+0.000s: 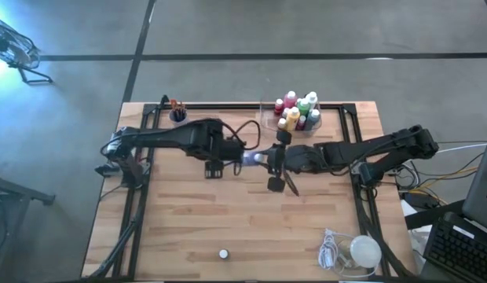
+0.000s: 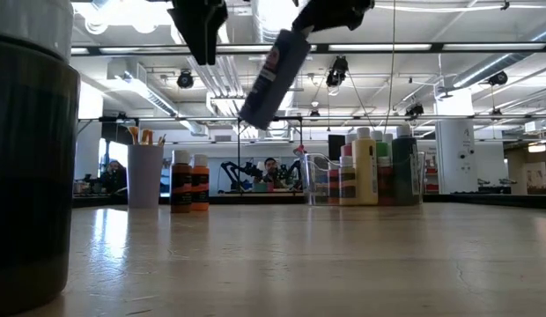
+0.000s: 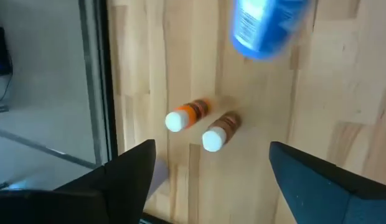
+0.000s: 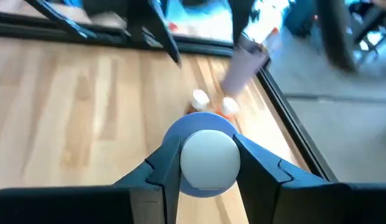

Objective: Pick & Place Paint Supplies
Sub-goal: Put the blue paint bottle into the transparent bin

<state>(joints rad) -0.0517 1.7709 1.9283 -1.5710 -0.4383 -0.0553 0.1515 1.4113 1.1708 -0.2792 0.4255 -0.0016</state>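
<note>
My right gripper (image 4: 208, 163) is shut on a blue paint bottle (image 2: 273, 75) with a white cap, high above the table's middle. My left gripper (image 3: 208, 180) hangs open just left of it, pointing steeply down, its fingers apart above an orange bottle (image 3: 188, 115) and a brown bottle (image 3: 221, 130). Both stand upright on the wood and touch nothing. In the high view the left gripper (image 1: 226, 159) and right gripper (image 1: 269, 159) nearly meet. More bottles stand in a clear tray (image 1: 269, 118) at the far edge. My right gripper pinches the blue bottle's white cap (image 4: 208, 155) between its two fingers, one on each side. The fingers come slanting down from the table's right, in line with the bottle. The bottle is lifted clear and tilted, its base (image 2: 254, 114) lower and toward the left gripper.
A purple cup (image 1: 178, 115) with brushes stands at the far left. A white-capped bottle (image 1: 224, 254) stands near the front edge, looming dark in the low view. A white lump with a coiled cord (image 1: 361, 251) lies front right. Black frame rails (image 1: 137, 196) run along both sides.
</note>
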